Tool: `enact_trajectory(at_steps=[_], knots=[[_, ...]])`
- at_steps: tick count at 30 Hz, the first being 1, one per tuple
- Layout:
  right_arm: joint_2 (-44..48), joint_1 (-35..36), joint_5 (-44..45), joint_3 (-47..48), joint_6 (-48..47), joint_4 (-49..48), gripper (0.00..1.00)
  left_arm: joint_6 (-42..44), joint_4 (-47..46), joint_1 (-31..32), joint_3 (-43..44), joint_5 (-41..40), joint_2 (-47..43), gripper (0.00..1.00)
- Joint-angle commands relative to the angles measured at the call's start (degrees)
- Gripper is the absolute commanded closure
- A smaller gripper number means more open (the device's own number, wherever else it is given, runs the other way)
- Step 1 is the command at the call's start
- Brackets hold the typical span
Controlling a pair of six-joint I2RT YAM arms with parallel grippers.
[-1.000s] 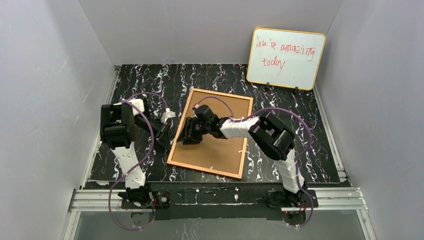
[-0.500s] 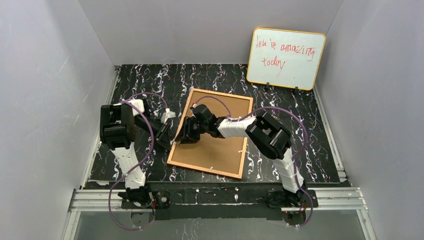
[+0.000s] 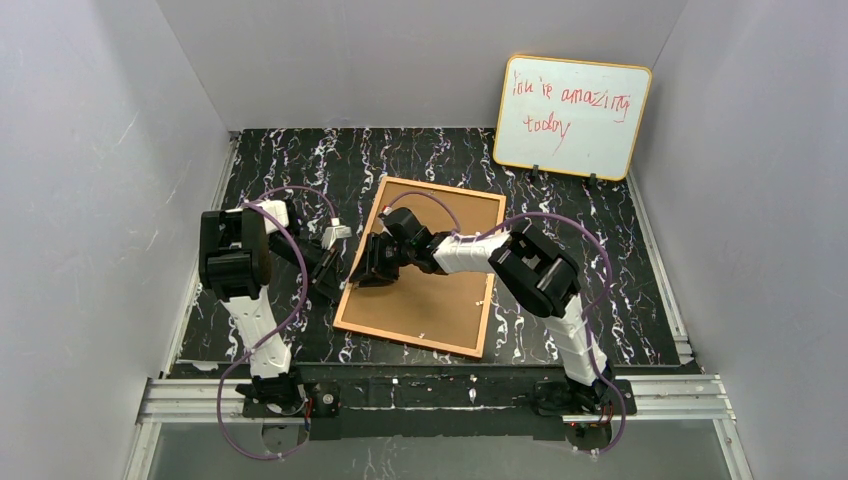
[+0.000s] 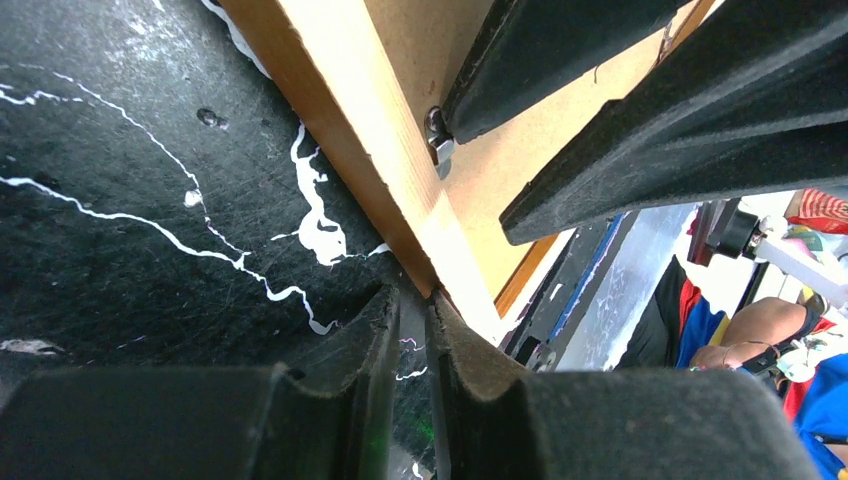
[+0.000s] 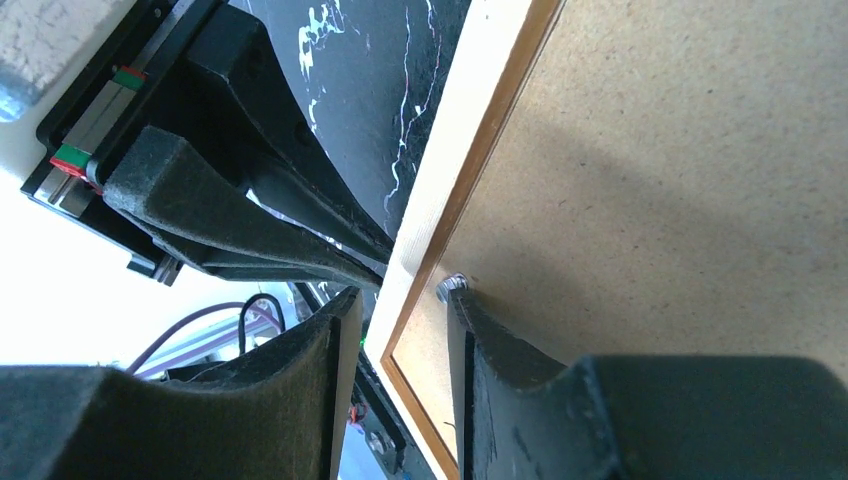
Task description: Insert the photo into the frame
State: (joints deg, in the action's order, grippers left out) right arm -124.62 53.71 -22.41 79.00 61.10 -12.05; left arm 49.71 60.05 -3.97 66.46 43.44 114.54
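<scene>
The frame (image 3: 440, 290) lies face down on the table, its plain brown board back up. The photo is not in view. My left gripper (image 3: 340, 285) is at the frame's left edge, its jaws almost together with only a thin slit between, tips (image 4: 412, 295) against the outer side of the wooden rail (image 4: 370, 130). My right gripper (image 3: 368, 270) is open over the same left edge. Its jaws (image 5: 400, 300) straddle the rail (image 5: 470, 170), and one fingertip (image 5: 470, 320) touches a small metal tab (image 5: 450, 285) on the board back (image 5: 680, 150).
A yellow-edged whiteboard (image 3: 572, 117) with red handwriting stands at the back right. Grey walls close in the black marbled table (image 3: 300, 160) on three sides. A metal rail (image 3: 430, 395) runs along the near edge.
My right arm has drawn slightly to the left and its gripper has shifted a little along the frame's left edge. The left arm and the frame have hardly moved.
</scene>
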Motion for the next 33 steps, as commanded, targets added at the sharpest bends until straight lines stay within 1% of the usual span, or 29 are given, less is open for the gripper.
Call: enact_trajectory(at_steps=[1, 9, 13, 16, 27, 33], knots=[[-2.24, 0.61, 1.17, 2.26, -0.66, -0.34, 0.54, 1.18, -1.43, 0.30, -0.67, -1.05, -1.51, 0.84], [-1.57, 1.18, 2.96, 1.95, 0.11, 0.14, 0.54, 1.27, -1.45, 0.36, -0.93, -0.52, -1.68, 0.84], [4.11, 1.82, 6.86, -2.59, 0.02, 1.16, 0.50, 1.73, -0.10, 0.36, 0.08, -0.32, -1.46, 0.84], [6.34, 2.77, 8.98, -5.57, 1.49, 0.20, 0.49, 1.97, 0.91, 0.41, 0.92, 0.71, -1.37, 0.84], [3.57, 3.58, 12.75, -3.23, 2.24, 0.82, 0.50, 2.22, 1.03, 0.37, 0.09, 1.18, -2.22, 0.84], [1.92, 3.33, 14.67, -2.11, 2.21, 0.48, 0.53, 3.08, 0.94, 0.36, -0.59, 1.03, -2.52, 0.84]])
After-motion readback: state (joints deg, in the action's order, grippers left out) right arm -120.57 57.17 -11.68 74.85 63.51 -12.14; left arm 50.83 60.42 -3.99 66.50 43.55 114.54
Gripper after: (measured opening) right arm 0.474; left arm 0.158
